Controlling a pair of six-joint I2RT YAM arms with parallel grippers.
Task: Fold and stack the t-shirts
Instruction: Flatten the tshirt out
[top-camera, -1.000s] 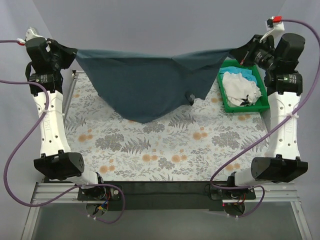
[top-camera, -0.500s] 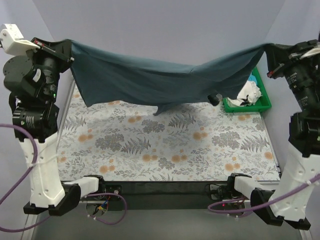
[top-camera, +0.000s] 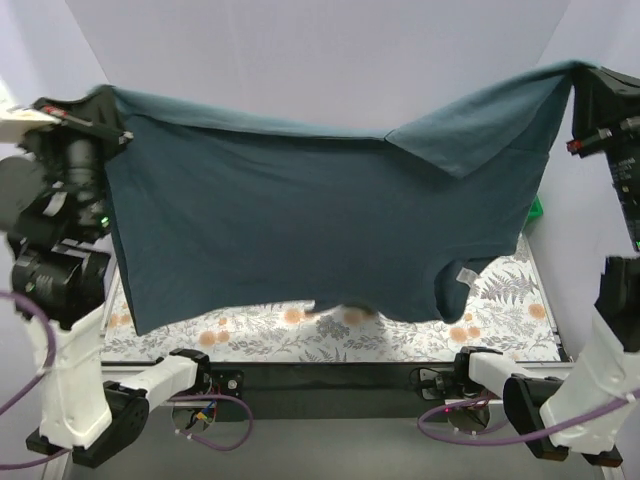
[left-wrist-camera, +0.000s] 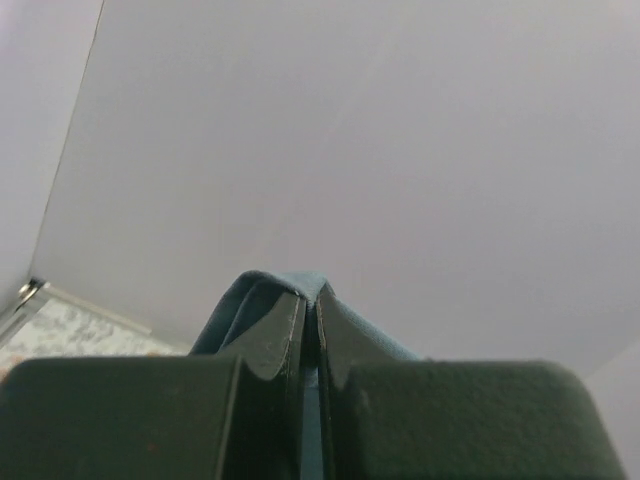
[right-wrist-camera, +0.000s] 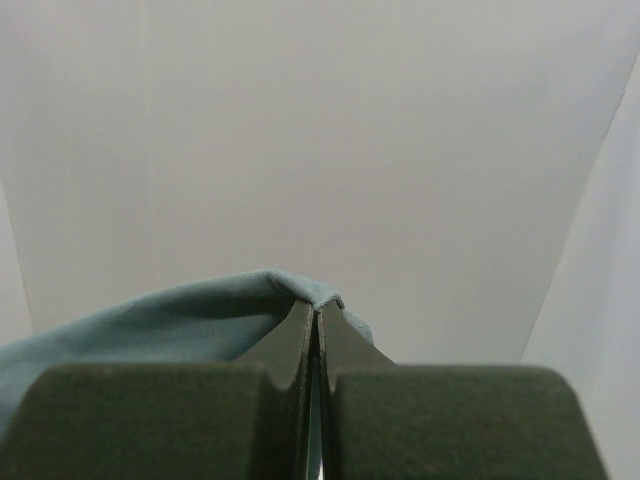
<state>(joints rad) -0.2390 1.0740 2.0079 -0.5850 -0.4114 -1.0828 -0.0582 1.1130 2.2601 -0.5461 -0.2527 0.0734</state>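
You now have the grey-blue shirt (top-camera: 300, 230) lifted well clear of the bench (top-camera: 520, 290), hanging as a broad sheet between the two arms. The left pincer (top-camera: 105, 115) is clamped on one top corner and the right pincer (top-camera: 590, 85) on the other. In both wrist views the fingers (left-wrist-camera: 275, 345) are pressed together with a ridge of cloth nipped between them. A second ago the shirt sagged in a deep belly over the far half of the bench. Half a second ago it was only a slack band strung across the back. Since then both arms have come up and toward the near edge, and the cloth now drops to nearly its full length, its lower edge hanging free above the near part of the bench. The green tray (top-camera: 537, 208) has all but gone behind it, with only a sliver showing, so you cannot see the other shirts. The spread is not clean yet: the top edge dips in the middle and a flap is doubled over near the right corner. I judge the shirt open enough to lay flat, though no fold has begun. Lower both corners evenly, or that flap may be trapped underneath.
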